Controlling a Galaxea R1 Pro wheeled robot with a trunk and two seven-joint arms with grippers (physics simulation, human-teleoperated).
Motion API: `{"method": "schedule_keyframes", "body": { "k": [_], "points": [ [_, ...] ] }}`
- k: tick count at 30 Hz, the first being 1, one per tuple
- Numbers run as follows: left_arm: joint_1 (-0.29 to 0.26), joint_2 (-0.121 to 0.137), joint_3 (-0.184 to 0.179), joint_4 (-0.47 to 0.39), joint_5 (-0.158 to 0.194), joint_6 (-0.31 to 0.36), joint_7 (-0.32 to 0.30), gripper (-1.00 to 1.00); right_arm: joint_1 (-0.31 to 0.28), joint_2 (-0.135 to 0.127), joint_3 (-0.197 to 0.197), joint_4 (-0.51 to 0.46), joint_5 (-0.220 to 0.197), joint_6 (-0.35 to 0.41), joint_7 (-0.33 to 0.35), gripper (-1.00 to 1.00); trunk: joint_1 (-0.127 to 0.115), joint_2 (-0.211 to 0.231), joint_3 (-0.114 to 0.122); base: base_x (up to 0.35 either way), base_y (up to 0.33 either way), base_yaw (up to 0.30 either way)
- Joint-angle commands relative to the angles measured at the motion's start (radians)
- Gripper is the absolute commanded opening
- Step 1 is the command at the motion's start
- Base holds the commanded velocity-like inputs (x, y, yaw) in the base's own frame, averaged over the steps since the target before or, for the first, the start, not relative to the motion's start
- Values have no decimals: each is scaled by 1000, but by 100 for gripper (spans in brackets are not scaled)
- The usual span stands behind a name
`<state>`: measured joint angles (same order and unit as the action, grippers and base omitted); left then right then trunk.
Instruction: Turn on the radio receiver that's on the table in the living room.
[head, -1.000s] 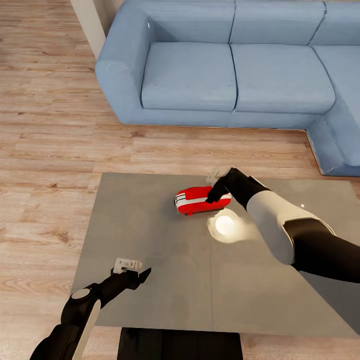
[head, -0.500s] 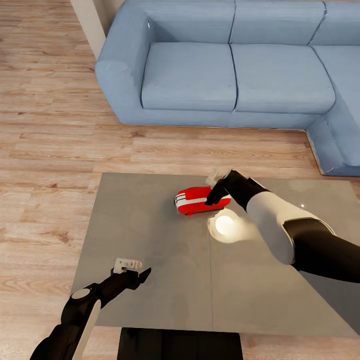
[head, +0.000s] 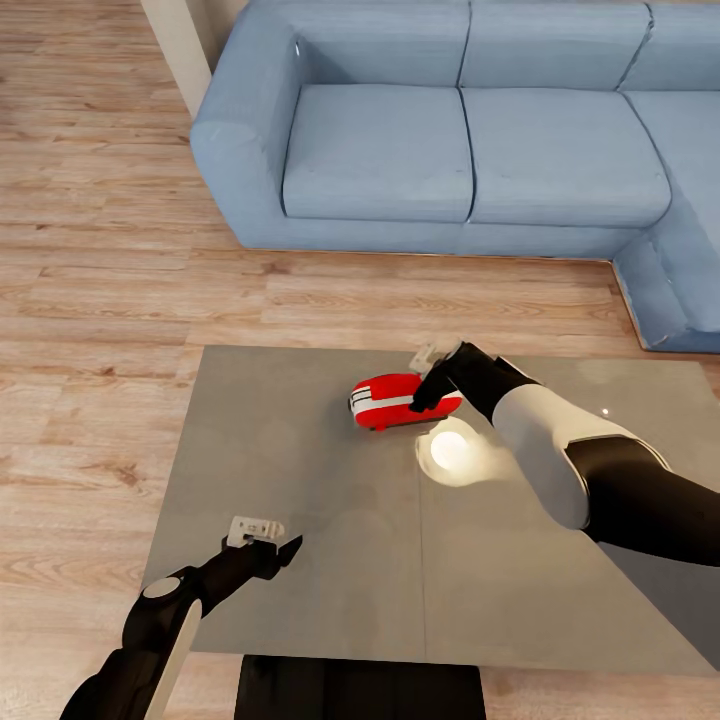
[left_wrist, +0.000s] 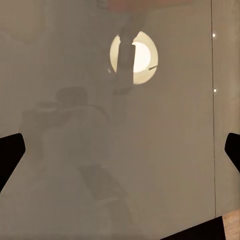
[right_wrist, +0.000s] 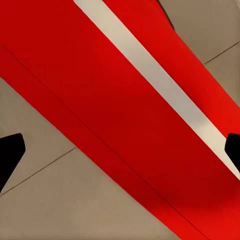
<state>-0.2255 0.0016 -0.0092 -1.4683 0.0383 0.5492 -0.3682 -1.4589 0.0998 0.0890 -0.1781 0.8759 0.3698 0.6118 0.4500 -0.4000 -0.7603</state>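
A: Head view, item one — the radio receiver (head: 402, 400). Red box with a pale band, lying flat on the grey surface (head: 300, 480), far half, just short of the lamp reflection (head: 452, 452). Position matches the two earlier pictures; it has not shifted.

B: Item two — the right gripper (head: 428, 378)?

A: At the receiver's right end, one dark finger down over the red casing, apparently touching. Over the last second the change is slight — the pale finger behind has edged a little and the wrist sits a shade nearer the box. Right wrist view: red casing (right_wrist: 125, 110) and the pale band very close under the camera, two dark fingertips (right_wrist: 10, 155) at the picture's edges, so the jaws are spread wide, the receiver between them, not yet gripped.

B: Item three — the left gripper (head: 268, 540)?

A: Parked low over the near-left part of the surface, well apart from the receiver, unchanged. Left wrist view: bare stone top, dark tips far apart — jaws spread, holding nothing.

B: Reading for the task?

A: Judged — the open right gripper is about to close on the receiver. No light or dial shows whether it is on.
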Motion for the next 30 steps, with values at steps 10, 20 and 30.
{"method": "schedule_keyframes", "body": {
  "k": [10, 20, 30],
  "points": [
    [0, 0, 0, 0, 0, 0, 0, 100, 0, -3, 0, 0, 0, -1, 0, 100, 0, 0, 0, 0, 0, 0],
    [0, 0, 0, 0, 0, 0, 0, 100, 0, -2, 0, 0, -5, -1, -20, -100, 0, 0, 0, 0, 0, 0],
    [0, 0, 0, 0, 0, 0, 0, 100, -1, -11, 1, -11, -2, -22, -11, -100, 0, 0, 0, 0, 0, 0]
  ]
}}
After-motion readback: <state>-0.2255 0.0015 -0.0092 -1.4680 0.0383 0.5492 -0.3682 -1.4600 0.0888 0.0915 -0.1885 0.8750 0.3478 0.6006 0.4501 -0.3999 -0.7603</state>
